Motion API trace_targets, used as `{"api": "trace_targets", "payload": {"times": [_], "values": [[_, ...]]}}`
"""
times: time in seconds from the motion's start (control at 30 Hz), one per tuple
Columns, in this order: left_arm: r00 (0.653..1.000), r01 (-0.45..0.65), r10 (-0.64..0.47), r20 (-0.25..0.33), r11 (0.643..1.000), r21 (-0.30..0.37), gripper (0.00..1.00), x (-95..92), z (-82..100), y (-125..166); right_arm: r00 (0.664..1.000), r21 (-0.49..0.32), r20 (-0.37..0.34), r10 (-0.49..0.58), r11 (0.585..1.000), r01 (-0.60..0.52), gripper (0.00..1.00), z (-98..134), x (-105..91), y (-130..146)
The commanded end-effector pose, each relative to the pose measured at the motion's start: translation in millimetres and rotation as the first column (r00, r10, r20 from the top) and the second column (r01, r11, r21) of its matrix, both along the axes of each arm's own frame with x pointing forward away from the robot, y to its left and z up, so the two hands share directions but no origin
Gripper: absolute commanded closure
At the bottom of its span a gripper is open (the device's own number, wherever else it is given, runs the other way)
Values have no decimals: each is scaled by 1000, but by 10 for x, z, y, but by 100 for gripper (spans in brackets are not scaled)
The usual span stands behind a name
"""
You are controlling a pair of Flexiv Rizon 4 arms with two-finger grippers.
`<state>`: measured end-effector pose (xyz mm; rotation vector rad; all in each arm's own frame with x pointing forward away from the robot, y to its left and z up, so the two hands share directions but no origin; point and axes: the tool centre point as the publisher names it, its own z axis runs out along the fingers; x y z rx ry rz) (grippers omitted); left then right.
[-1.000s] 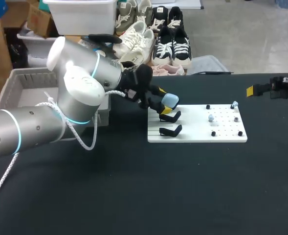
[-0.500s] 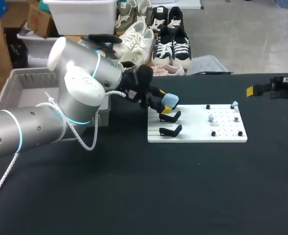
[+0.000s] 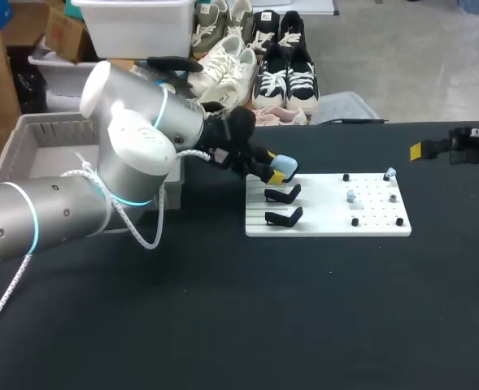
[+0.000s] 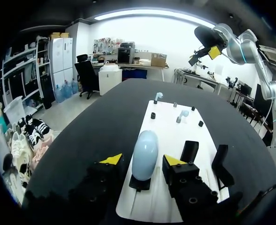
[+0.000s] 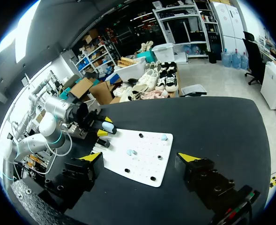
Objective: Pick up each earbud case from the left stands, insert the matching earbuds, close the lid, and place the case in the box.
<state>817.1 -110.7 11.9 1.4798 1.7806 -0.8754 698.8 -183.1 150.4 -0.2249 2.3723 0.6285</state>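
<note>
Currently the left tool straddles the pale blue case on its stand, spread apart; the right tool gapes wide

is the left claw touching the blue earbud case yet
Apart. The left wrist view shows the left claw straddling the blue earbud case, a sliver of white board visible on either side.

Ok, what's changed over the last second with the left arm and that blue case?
The left end effector edged slightly closer around the light-blue earbud case; its fingers stand apart, not gripping. The case stayed on its stand; the white board and right end effector are unchanged.
</note>
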Motion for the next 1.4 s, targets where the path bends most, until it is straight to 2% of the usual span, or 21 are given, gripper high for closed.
{"api": "trace_targets", "payload": {"times": [0.03,0.37,0.53,0.63,0.7,0.8,1.03,1.4], "values": [[1000,7,-7,-5,1000,0,53,38,-6,-11,1000,3,-1,5,1000,-5,0,-5,7,-14],[1000,13,-13,-12,1000,-2,58,25,-25,-34,1000,3,-1,5,1000,-5,0,-5,7,-14],[1000,13,-13,-15,1000,-3,75,18,-31,-34,1000,3,-1,5,1000,-5,0,-5,7,-14],[1000,12,-12,-17,1000,-3,76,15,-38,-35,1000,3,-1,5,1000,-5,0,-5,7,-14],[1000,13,-13,-17,1000,-2,81,14,-41,-38,1000,3,-1,5,1000,-5,0,-5,7,-14],[1000,13,-14,-18,1000,-2,100,9,-42,-43,1000,3,-1,5,1000,-5,0,-5,7,-14],[1000,1,-1,0,1000,-10,100,6,10,1,1000,3,-1,5,1000,-5,0,-5,7,-14],[998,-33,36,55,998,-47,100,47,329,101,1000,3,-1,5,1000,-5,0,-5,7,-14]]}}
